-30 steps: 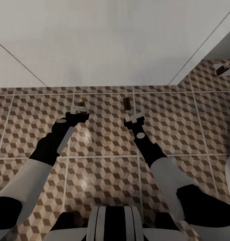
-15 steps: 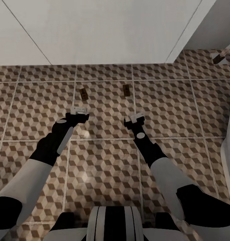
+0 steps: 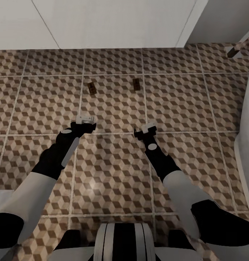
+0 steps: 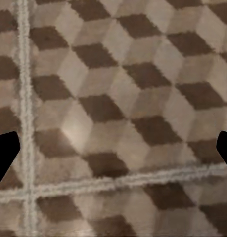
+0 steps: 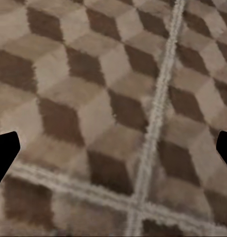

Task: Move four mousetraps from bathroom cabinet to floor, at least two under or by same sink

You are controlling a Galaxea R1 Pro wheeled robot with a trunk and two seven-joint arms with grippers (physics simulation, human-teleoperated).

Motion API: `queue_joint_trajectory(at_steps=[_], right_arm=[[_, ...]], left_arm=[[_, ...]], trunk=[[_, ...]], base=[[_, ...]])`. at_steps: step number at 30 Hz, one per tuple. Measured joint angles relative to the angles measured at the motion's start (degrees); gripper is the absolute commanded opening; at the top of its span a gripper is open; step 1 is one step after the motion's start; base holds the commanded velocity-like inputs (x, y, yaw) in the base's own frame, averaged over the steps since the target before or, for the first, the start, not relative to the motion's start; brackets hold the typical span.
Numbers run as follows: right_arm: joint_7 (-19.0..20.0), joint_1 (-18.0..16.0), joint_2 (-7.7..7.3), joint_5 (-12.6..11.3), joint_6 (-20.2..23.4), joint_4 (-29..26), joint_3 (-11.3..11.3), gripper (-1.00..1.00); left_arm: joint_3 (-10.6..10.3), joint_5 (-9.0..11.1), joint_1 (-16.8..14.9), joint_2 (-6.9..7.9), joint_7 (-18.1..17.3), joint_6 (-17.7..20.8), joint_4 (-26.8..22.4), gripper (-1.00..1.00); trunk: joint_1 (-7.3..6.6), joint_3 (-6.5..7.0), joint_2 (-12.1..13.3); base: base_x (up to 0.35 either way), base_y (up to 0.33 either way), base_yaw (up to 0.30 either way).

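Mousetraps farther off, pincers spread, empty

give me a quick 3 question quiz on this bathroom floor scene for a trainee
1. True or false: a mousetrap is held in the left pincer.
2. How many mousetraps lie on the floor in the head view?
3. Which is nearer the right pincer: A) the left mousetrap, B) the right mousetrap?

Key
1. False. Both wrist views show wide-set fingertips with bare tile between them.
2. Two, both flat on the same tile, ahead of the pincers and short of the white wall.
3. B.
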Motion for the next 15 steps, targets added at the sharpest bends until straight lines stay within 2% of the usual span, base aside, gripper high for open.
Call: queue_joint_trajectory(at_steps=[10, 15], right_arm=[[0.0, 0.0, -0.05, 0.0, 0.0, -0.1, 0.0, 1.00], [0.0, 0.0, -0.04, 0.0, 0.0, -0.1, 0.0, 1.00]], left_arm=[[0.0, 0.0, 0.0, 0.01, 0.0, 0.0, 0.0, 1.00], [0.0, 0.0, 0.0, 0.02, 0.0, 0.0, -0.2, 1.00]], trunk=[[0.00, 0.00, 0.0], [-0.02, 0.00, 0.0]], base=[[-0.334, 0.000, 0.000], [-0.204, 0.000, 0.000]])
